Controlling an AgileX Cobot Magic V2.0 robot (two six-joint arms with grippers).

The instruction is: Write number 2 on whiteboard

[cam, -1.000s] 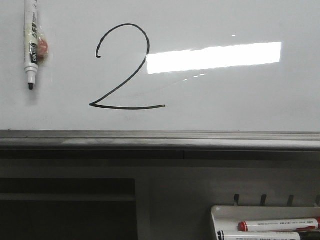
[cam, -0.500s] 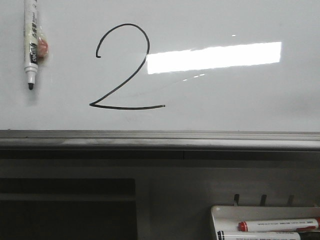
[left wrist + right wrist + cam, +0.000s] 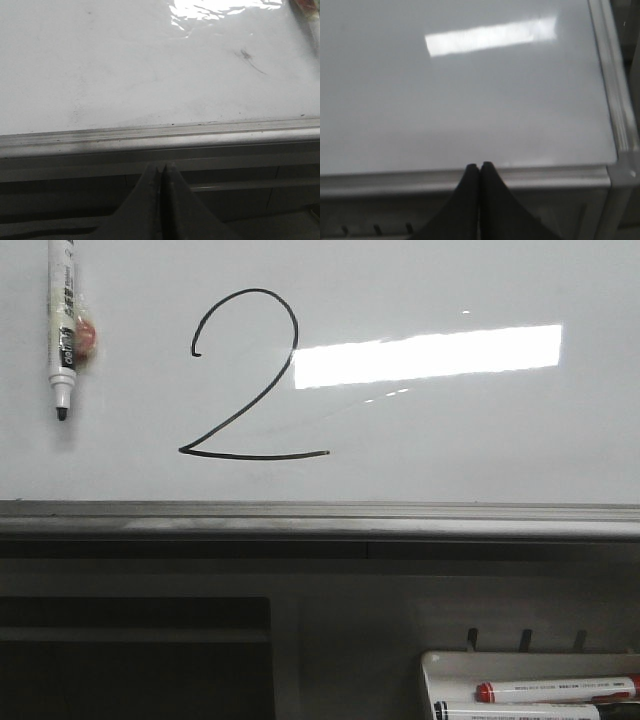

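Number 2 [image 3: 247,375] drawn left of centre on whiteboard [image 3: 450,440], unobstructed. Marker [image 3: 63,325] stuck on board left of it. Tray [image 3: 450,665] with markers lower right. Left gripper [image 3: 160,172], right gripper [image 3: 479,172]: fingers together, empty, below rail.

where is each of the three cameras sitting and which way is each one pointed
Front view: looks forward at the whiteboard with the number 2, a black marker stuck on the board, a marker tray below; no arm shows.
Left wrist view: on the left arm, low before the board's rail, facing the board; the left gripper, shut and empty, shows.
Right wrist view: on the right arm, near the board's right corner; the right gripper, shut and empty, shows.
Shared: all see the board, its rail and the light reflection.
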